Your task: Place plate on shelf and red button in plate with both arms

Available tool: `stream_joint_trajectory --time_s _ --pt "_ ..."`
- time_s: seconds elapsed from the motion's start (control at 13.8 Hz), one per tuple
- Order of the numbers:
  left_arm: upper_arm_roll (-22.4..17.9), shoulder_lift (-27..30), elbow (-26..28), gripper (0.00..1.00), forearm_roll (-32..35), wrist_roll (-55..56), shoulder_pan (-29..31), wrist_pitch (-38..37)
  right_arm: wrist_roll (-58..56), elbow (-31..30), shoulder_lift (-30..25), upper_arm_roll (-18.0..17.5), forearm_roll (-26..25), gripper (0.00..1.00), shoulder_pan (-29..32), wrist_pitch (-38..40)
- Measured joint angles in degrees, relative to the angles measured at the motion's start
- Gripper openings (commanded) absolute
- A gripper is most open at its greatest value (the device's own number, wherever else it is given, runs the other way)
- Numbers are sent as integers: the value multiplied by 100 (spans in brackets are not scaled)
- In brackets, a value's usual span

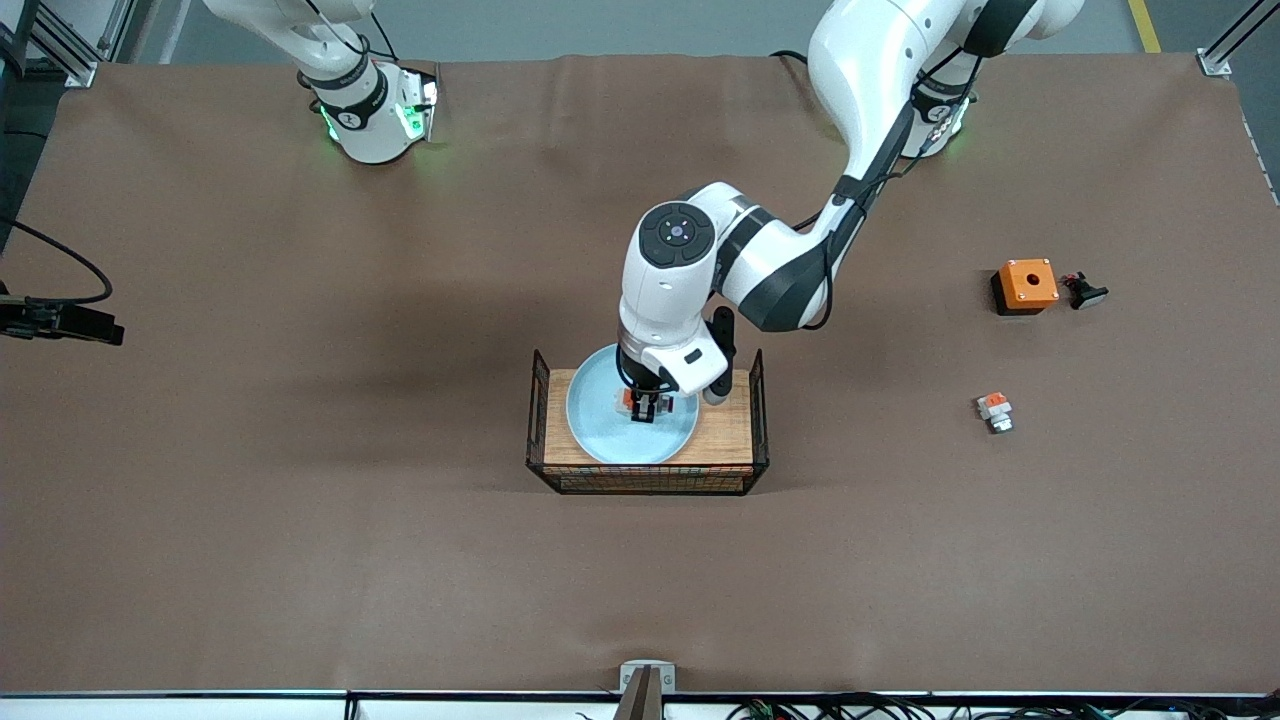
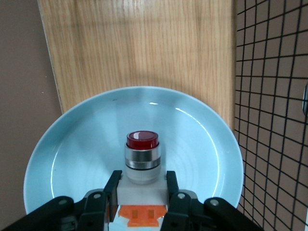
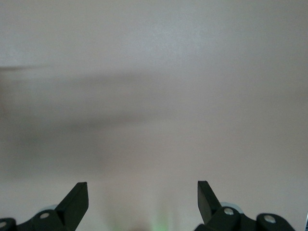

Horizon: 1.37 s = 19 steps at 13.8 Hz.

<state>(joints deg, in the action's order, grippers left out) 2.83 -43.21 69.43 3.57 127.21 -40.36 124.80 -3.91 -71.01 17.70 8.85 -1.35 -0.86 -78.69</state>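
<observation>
The pale blue plate (image 1: pixel 598 425) lies in the wooden tray (image 1: pixel 728 425), toward the right arm's end of it. My left gripper (image 1: pixel 646 408) reaches down over the plate's middle and is shut on the red button (image 1: pixel 633 399). In the left wrist view, the fingers (image 2: pixel 114 185) clamp the white body of the red button (image 2: pixel 142 153), its dark red cap pointing away over the plate (image 2: pixel 67 159). Whether the button touches the plate I cannot tell. My right gripper (image 3: pixel 142 185) stands open and empty before a blank pale surface; that arm is moving, high at the table's edge.
Black wire mesh walls (image 1: pixel 758 400) rise at both ends and along the front of the tray. Toward the left arm's end of the table lie an orange box with a round hole (image 1: pixel 1025 285), a small black part (image 1: pixel 1086 292) and a white-and-orange part (image 1: pixel 995 410).
</observation>
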Motion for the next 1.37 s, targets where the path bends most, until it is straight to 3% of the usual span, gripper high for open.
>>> stream_joint_trajectory --time_s 0.14,0.22,0.36,0.58,0.79,1.01,1.37 --pt "-2 -10 0 57 0 0 0 5 0 59 -86 -3 2 100 0 211" --pt "-4 -10 -2 76 0 0 0 8 0 96 -146 -4 6 100 0 260" --pt "-5 -10 -31 100 0 0 0 17 0 105 -359 -8 20 100 0 383" --pt "-12 5 -130 100 0 0 7 28 -4 -116 -780 -26 145 100 -1 436" --pt "-40 302 -230 100 4 -2 28 -13 -4 -797 -1286 -36 157 100 -1 61" --pt "-48 891 -242 100 11 -289 112 -672 -6 -1383 -1689 -42 161 100 -1 -182" --pt "-47 1728 -233 100 -372 -1524 659 -1890 -7 -1749 -1969 -76 162 100 -2 -299"
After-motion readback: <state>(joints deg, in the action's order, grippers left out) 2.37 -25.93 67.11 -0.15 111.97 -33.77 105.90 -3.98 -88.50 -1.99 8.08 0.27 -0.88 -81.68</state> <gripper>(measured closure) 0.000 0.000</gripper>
